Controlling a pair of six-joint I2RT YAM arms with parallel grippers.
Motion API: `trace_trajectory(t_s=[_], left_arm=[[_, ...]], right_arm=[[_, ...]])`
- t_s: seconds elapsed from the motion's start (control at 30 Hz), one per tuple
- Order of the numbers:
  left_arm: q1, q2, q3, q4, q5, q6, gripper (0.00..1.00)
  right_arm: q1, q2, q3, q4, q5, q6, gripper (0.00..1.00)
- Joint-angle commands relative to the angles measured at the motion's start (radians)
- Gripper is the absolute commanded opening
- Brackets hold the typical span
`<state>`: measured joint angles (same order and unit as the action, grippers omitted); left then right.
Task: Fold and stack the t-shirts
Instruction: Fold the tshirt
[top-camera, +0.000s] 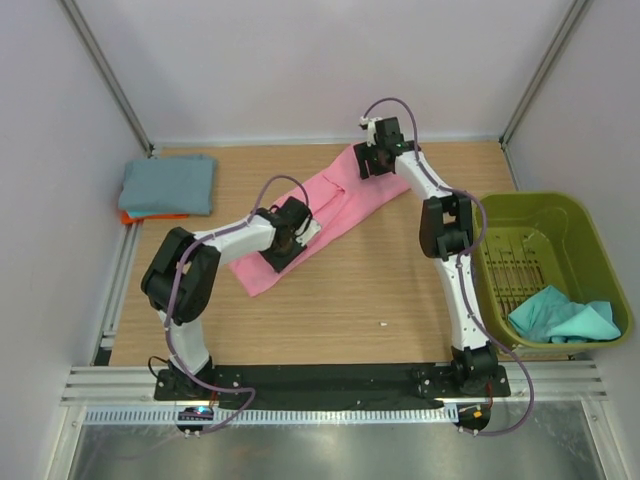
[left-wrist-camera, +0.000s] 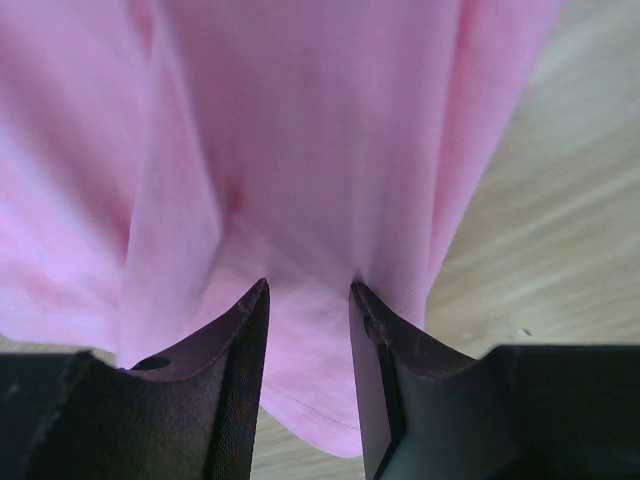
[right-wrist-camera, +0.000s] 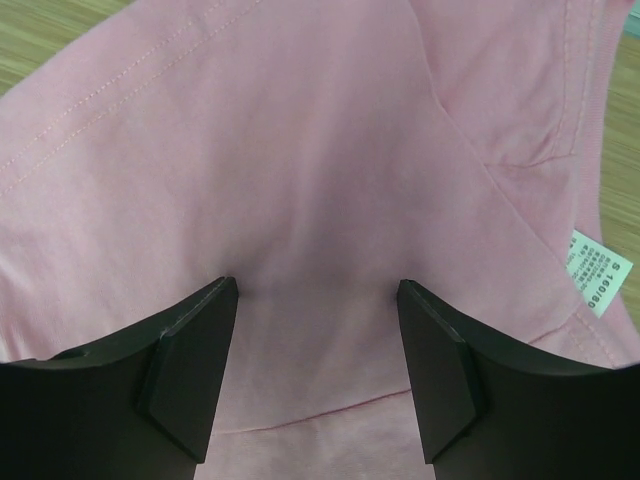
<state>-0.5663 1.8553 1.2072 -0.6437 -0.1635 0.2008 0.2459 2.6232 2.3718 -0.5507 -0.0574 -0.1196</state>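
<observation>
L gripper (left-wrist-camera: 308, 290) on bent arm, R gripper (right-wrist-camera: 318, 285) reaching far, both tip-down on bright pink cloth t-shirt (top-camera: 340, 205). R released wide. L half-closed; we can't tell if grasping. Shirt edges cut off in wrist views.

This is looking like a robotics lab: a closed test cell, not a home. White panels (top-camera: 320, 60) are boxing in a wooden table (top-camera: 330, 320) on three sides, and bare aluminium posts (top-camera: 107, 75) are running up the far corners. Two arms (top-camera: 180, 280) are sitting bolted to a black plate (top-camera: 330, 378) at the near edge, with purple cables (top-camera: 400, 105) looping openly along them. Slotted rails (top-camera: 330, 414) and a metal sheet (top-camera: 320, 455) are lining the front. Household things are lying among this hardware: a pink shirt (top-camera: 340, 200) spread on the table, a folded pile (top-camera: 170, 185) in the far left corner, and a teal shirt (top-camera: 560, 315) in a green basket (top-camera: 530, 205).
</observation>
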Motion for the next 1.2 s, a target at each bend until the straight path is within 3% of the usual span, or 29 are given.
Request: trace_trajectory(t_s=[0.0, 0.1, 0.27, 0.47, 0.53, 0.73, 0.9, 1.17], left_arm=[[-0.061, -0.036, -0.040, -0.040, -0.044, 0.000, 0.39], [-0.087, -0.036, -0.038, -0.040, -0.070, -0.011, 0.39], [-0.116, -0.053, 0.034, -0.034, -0.255, 0.044, 0.39], [-0.116, -0.183, 0.111, -0.068, -0.265, 0.195, 0.50], [-0.116, -0.241, 0.057, -0.039, -0.268, 0.265, 0.62], [-0.093, -0.349, -0.158, 0.093, -0.214, 0.397, 0.73], [-0.095, -0.384, -0.257, 0.114, -0.163, 0.384, 0.77], [-0.095, -0.322, -0.368, 0.230, -0.125, 0.387, 0.78]], right_arm=[[0.029, 0.015, 0.030, 0.018, 0.028, -0.022, 0.72], [0.046, 0.014, 0.043, 0.104, 0.053, -0.006, 0.73], [0.078, -0.034, 0.053, 0.159, 0.175, -0.077, 0.75], [0.069, -0.231, -0.075, 0.205, 0.235, -0.097, 0.77], [0.064, -0.337, -0.196, 0.235, 0.252, -0.069, 0.77], [0.064, -0.538, -0.518, 0.366, 0.280, 0.093, 0.77], [0.066, -0.517, -0.569, 0.356, 0.272, 0.185, 0.77], [0.073, -0.419, -0.533, 0.377, 0.269, 0.189, 0.77]])
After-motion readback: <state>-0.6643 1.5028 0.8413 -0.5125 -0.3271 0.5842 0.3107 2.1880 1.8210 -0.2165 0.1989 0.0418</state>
